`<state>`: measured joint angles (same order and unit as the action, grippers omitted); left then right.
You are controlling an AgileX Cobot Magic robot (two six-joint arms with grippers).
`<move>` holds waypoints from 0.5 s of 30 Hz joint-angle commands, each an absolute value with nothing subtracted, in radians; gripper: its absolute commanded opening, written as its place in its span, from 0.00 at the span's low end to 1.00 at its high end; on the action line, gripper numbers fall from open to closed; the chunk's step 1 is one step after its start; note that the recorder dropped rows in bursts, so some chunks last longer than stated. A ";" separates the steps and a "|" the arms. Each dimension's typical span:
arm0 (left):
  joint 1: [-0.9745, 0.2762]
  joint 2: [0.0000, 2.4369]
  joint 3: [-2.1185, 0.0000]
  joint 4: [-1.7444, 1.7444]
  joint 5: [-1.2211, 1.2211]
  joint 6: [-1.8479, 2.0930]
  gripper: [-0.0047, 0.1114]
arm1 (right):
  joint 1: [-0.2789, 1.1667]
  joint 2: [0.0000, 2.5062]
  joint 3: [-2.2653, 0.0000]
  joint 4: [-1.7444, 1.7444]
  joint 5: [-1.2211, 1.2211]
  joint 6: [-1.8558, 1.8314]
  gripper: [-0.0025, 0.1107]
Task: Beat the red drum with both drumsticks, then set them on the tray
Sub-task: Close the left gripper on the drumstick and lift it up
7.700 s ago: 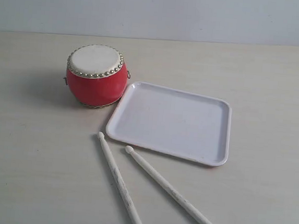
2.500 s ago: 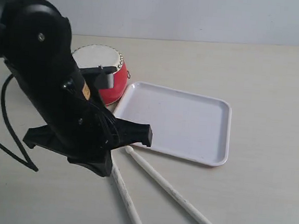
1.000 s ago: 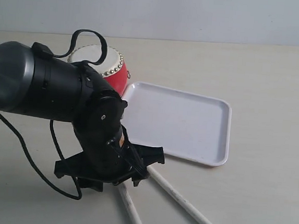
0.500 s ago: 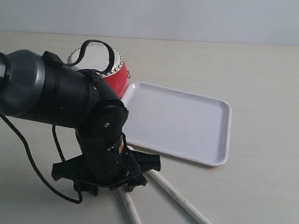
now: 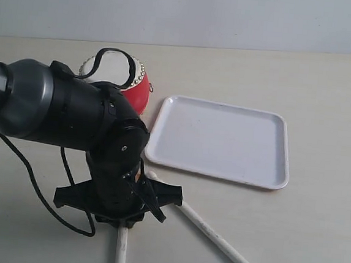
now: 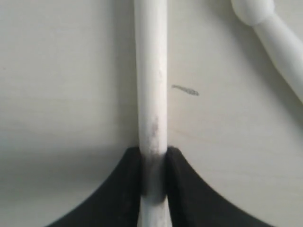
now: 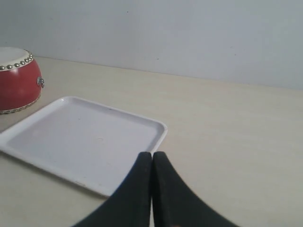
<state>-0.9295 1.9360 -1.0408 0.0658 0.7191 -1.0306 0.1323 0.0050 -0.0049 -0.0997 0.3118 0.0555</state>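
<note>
We see a red drum [image 5: 137, 94] with cream, silver-studded skin, a white tray [image 5: 224, 142], off-white drumsticks [image 5: 215, 236] smudged grey, a black left pincer [image 6: 152, 163] and right pincer [image 7: 152, 158], and a beige desk [image 5: 327, 89].

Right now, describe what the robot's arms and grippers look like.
The left arm is glossy black with rounded joint housings and one grey cylindrical segment. A thin black cable loops alongside it. The left gripper has matte black fingers that curve inward and taper to narrow tips. The right gripper has the same black, curved, tapering fingers. The right arm itself is out of view.
</note>
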 commanded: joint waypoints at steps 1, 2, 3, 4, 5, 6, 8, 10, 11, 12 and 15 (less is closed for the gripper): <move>-0.932 1.950 -1.038 0.100 0.729 -1.023 0.04 | 0.128 0.000 0.000 -0.103 0.308 0.053 0.02; -0.932 1.950 -1.038 0.105 0.731 -1.023 0.04 | 0.128 0.000 0.000 -0.103 0.308 0.053 0.02; -0.932 1.950 -1.038 0.113 0.731 -1.023 0.04 | 0.128 0.000 0.000 -0.103 0.308 0.053 0.02; -0.932 1.950 -1.038 0.118 0.731 -1.023 0.04 | 0.128 0.000 0.000 -0.103 0.308 0.053 0.02; -0.932 1.947 -1.038 0.122 0.731 -1.025 0.04 | 0.128 0.000 0.000 -0.103 0.308 0.053 0.02; -0.932 1.947 -1.038 0.127 0.733 -1.025 0.04 | 0.128 0.000 0.000 -0.103 0.308 0.053 0.02; -0.930 1.935 -1.038 0.154 0.739 -1.030 0.04 | 0.128 0.000 0.000 -0.103 0.308 0.053 0.02; -0.930 1.918 -1.038 0.204 0.754 -1.057 0.04 | 0.128 0.000 0.000 -0.103 0.308 0.053 0.02; -0.930 1.906 -1.038 0.236 0.766 -1.076 0.04 | 0.128 0.000 0.000 -0.103 0.308 0.053 0.02; -0.930 1.892 -1.038 0.276 0.780 -1.101 0.04 | 0.128 0.000 0.000 -0.103 0.308 0.053 0.02; -0.930 1.845 -1.038 0.377 0.833 -1.145 0.04 | 0.128 0.000 0.000 -0.103 0.308 0.053 0.02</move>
